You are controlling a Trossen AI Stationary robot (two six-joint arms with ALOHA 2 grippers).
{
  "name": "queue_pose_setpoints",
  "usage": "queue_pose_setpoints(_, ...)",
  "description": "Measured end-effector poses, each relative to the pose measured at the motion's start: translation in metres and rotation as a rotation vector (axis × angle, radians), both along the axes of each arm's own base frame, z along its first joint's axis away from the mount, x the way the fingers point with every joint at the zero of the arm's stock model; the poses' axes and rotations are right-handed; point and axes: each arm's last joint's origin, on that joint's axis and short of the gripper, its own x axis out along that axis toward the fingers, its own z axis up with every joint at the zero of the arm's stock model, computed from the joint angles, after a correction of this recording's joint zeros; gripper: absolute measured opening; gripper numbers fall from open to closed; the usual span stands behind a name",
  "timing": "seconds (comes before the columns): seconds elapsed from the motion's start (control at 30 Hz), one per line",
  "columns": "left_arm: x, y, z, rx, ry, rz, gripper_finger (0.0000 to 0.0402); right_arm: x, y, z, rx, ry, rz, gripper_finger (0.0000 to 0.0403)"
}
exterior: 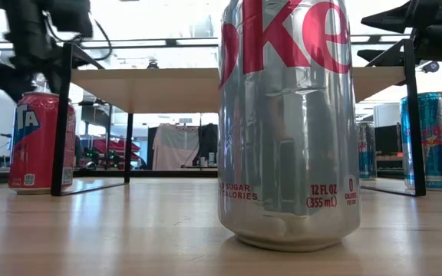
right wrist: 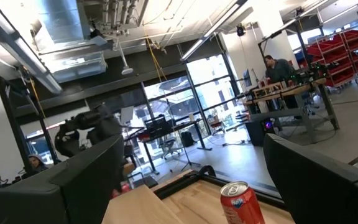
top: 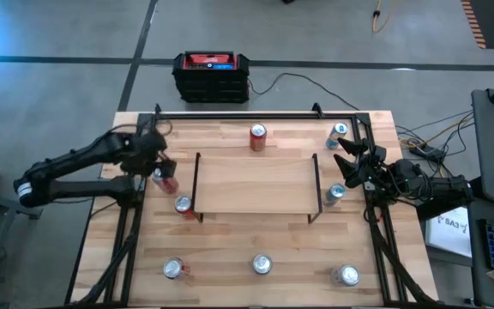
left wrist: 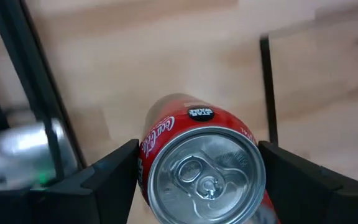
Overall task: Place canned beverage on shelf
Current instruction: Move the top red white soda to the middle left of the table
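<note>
Big silver Diet Coke can (exterior: 288,123) stands upright, close to camera, centre-right on the wooden bench (exterior: 113,238). Behind it the shelf (exterior: 152,86), a light-wood board on thin black legs, spans the frame with nothing seen on top. Red can (exterior: 38,143) stands upright at left, just behind a shelf leg. Blue can (exterior: 430,140) at right beside another leg, a second blue can (exterior: 367,151) farther back. Dark arm parts at top left and top right corners. Blurry room beyond.

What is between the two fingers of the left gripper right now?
A red Coca-Cola can sits between the fingers of the left gripper, top facing the camera; the left wrist view shows it.
</note>
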Motion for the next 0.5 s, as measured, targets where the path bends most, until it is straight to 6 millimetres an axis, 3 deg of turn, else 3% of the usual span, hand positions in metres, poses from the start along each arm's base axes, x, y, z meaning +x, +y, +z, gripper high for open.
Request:
queue_pose_setpoints(0.17,-0.003,-0.022,0.006,-0.039,-0.010,0.012,0.0279,0.000,0.000,0.000,0.000,0.000,0.000,0.0370)
queue_pose_setpoints(0.5,0.014,-0.070,0.015,-0.092,0.020,0.015,0.0279,0.000,0.000,0.000,0.000,0.000,0.000,0.0370)
